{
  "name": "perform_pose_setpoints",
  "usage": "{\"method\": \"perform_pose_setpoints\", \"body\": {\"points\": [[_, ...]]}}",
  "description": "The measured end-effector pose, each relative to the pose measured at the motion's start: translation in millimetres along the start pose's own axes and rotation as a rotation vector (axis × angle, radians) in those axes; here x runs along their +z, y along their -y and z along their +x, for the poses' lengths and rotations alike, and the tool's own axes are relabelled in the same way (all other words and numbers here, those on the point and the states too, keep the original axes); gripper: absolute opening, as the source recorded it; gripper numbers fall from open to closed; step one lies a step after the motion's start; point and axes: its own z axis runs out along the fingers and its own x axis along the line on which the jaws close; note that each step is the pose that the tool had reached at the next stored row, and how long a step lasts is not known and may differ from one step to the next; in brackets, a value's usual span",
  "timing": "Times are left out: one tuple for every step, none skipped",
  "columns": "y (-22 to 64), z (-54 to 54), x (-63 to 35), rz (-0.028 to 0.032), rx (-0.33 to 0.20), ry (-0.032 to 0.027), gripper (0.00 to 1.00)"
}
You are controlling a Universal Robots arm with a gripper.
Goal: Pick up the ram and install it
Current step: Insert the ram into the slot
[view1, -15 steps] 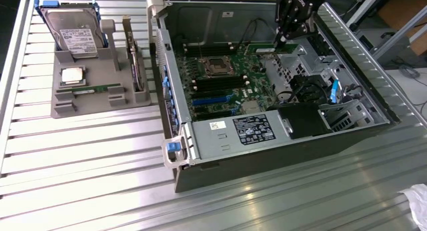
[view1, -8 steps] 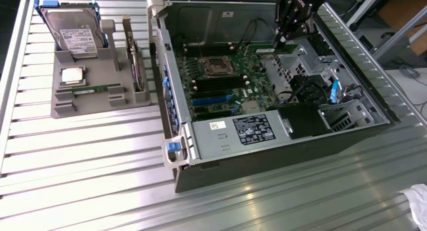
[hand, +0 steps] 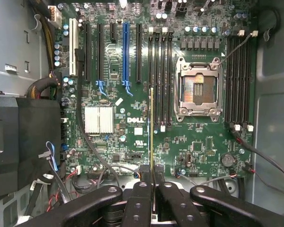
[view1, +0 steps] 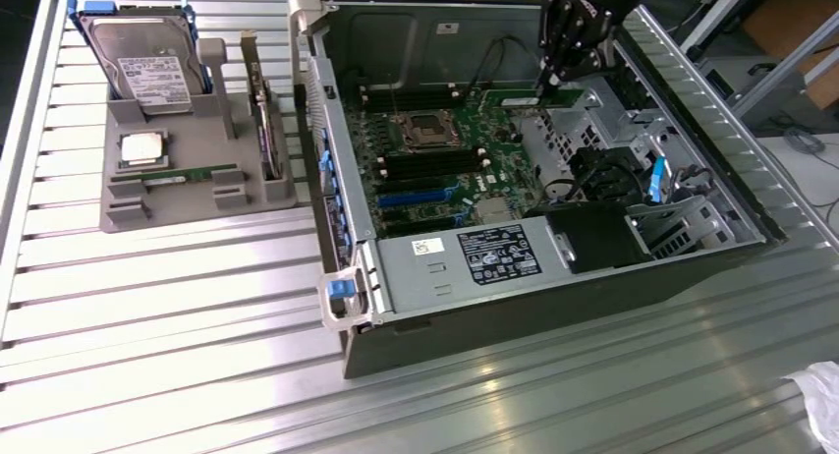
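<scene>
One ram [hand: 152, 123], clamped edge-on in the closed gripper [hand: 152, 174], hangs above the motherboard [hand: 109, 151] inside the open computer case [view1: 433, 316], held parallel to the memory slots [hand: 162, 75], apparently to align with one.

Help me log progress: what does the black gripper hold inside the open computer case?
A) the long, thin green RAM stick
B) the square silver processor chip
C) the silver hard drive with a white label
A: the gripper is shut on the RAM stick, edge-on over the motherboard; hard drive and processor chip sit in the grey tray.
</scene>
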Motion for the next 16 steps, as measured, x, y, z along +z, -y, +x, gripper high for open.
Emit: {"method": "perform_pose_setpoints", "body": {"points": [[0.0,0.0,0.5,0.0,0.0,0.0,0.12],[0.0,0.0,0.7,0.0,0.0,0.0,0.12],[0.0,0.0,1.0,0.0,0.0,0.0,0.12],[0.0,0.0,1.5,0.0,0.0,0.0,0.12],[0.1,-0.1,2.1,0.0,0.0,0.0001,0.12],[0.1,-0.1,2.6,0.0,0.0,0.0,0.12],[0.1,-0.1,3.3,0.0,0.0,0.0,0.12],[0.1,-0.1,3.6,0.0,0.0,0.0,0.12],[0.1,-0.1,4.0,0.0,0.0,0.0,0.12],[0.1,-0.1,4.3,0.0,0.0,0.0,0.12],[0.1,-0.1,4.6,0.0,0.0,0.0,0.12],[0.1,-0.1,4.9,0.0,0.0,0.0,0.12],[0.1,-0.1,5.1,0.0,0.0,0.0,0.12],[0.1,-0.1,5.4,0.0,0.0,0.0001,0.12],[0.1,-0.1,5.7,0.0,0.0,0.0,0.12],[0.1,-0.1,5.9,0.0,0.0,0.0,0.12]]}}
